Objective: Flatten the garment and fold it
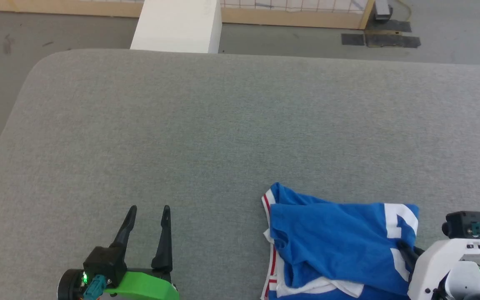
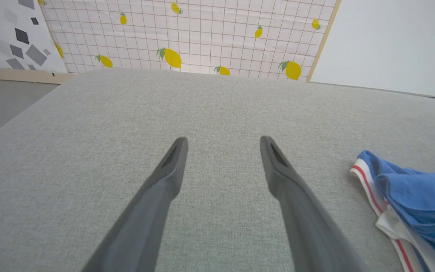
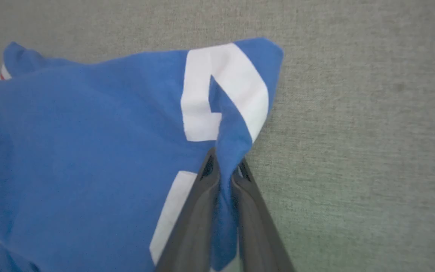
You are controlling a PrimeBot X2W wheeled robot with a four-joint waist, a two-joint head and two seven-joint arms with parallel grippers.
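Plainly soft and limp, the shirt (image 1: 331, 246) lies bunched at the near edge of the surface (image 1: 223, 125), toward the right. The right fingers (image 3: 198, 200) pinch a blue fold beside the white numeral; hem corners would likely spread it better. The left fingers (image 1: 164, 237) stand apart, empty.

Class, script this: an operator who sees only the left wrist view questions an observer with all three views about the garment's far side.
Operator: Is anything holding the garment?
Observer: Yes, the right tool is shut on a blue fold of it.
Operator: Any print there?
Observer: A white numeral lies just beyond the pinched fold.
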